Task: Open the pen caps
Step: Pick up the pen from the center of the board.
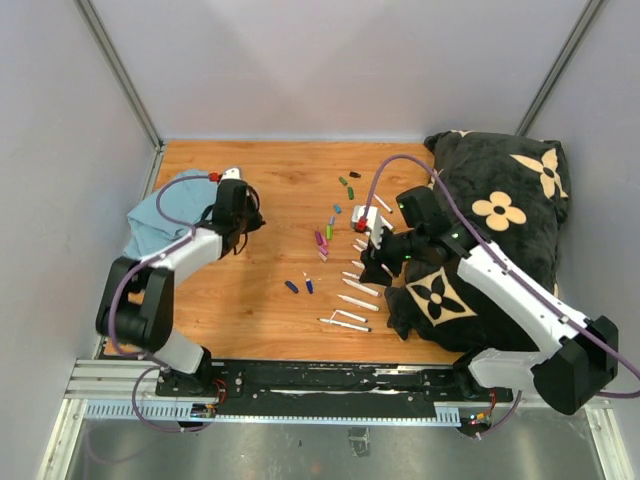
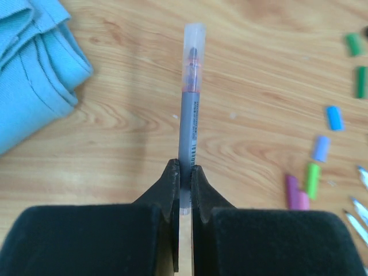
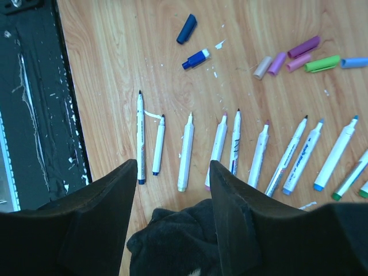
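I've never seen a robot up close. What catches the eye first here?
The left arm's jaws are clamped on a grey pen whose clear cap is on, above the wooden table. Near the right arm lies a row of uncapped white markers, with loose coloured caps scattered just beyond them. A big black cushion with beige flowers fills the table's right side, and a blue cloth sits at the left.

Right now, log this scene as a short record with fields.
left claw: shut on a grey pen, clear cap on
right claw: open, empty, above a row of uncapped white markers
loose caps: purple, green, blue and others, scattered on the wooden table
blue cloth: folded, left side of the table
black cushion: flower-patterned, right side
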Robot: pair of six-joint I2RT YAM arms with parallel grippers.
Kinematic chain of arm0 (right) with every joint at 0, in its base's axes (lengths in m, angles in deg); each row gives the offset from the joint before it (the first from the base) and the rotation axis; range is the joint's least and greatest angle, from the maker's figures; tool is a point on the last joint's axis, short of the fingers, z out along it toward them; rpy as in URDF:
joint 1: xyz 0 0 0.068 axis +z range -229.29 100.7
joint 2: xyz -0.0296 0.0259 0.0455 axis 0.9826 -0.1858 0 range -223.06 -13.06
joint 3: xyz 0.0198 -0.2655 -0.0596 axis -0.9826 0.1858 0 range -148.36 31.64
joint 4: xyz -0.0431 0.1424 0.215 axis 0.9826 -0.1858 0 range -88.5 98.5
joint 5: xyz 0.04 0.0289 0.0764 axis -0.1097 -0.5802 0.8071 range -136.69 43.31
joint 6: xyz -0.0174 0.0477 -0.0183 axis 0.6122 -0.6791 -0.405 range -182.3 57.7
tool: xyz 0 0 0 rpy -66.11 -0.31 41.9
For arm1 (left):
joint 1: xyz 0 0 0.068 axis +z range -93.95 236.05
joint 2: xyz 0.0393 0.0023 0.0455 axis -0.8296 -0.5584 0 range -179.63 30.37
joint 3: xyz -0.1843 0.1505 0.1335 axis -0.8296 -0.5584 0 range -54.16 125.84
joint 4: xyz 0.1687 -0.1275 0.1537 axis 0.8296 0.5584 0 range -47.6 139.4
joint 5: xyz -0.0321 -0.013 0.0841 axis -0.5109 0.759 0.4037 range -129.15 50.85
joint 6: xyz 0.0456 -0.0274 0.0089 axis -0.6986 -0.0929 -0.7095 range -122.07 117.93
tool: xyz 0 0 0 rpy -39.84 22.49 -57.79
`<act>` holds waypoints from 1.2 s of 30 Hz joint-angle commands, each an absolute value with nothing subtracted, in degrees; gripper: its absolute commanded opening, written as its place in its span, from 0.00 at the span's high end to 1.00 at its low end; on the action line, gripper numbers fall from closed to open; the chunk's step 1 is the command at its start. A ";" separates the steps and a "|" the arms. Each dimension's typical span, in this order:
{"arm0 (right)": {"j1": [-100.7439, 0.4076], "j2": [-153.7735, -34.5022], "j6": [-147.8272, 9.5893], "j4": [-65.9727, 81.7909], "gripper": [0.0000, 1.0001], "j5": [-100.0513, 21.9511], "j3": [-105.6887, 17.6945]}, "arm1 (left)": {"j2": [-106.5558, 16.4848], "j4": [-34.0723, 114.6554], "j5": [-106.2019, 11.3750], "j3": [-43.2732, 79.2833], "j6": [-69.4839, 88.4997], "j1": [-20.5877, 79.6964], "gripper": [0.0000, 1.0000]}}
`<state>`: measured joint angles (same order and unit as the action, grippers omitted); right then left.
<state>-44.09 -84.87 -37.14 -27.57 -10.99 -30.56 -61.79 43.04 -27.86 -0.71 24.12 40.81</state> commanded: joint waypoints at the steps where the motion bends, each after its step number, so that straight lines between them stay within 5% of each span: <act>1: -48.45 -79.80 -39.89 -24.76 0.45 -3.58 -28.84 | -50.21 28.50 -37.29 -12.37 26.52 39.54 1.00; 9: -49.81 -74.24 -43.70 -17.18 0.38 0.08 -27.90 | -28.63 17.62 -41.46 -29.79 30.35 30.42 1.00; 18: -52.45 -75.05 -55.03 -2.38 0.00 17.53 -21.71 | -11.47 4.12 -36.54 -41.39 33.72 15.62 1.00; 22: -55.66 -70.94 -66.55 12.40 0.02 20.12 -12.80 | -11.42 -2.86 -30.76 -44.93 33.82 7.85 1.00; 36: -55.92 -73.65 -71.49 16.75 0.02 17.42 -9.59 | -21.94 -29.53 -13.17 -51.32 35.32 -8.44 1.00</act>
<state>-55.11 -73.52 -67.28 11.71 16.57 -10.86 -19.65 -17.50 -20.85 -49.85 35.73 -5.35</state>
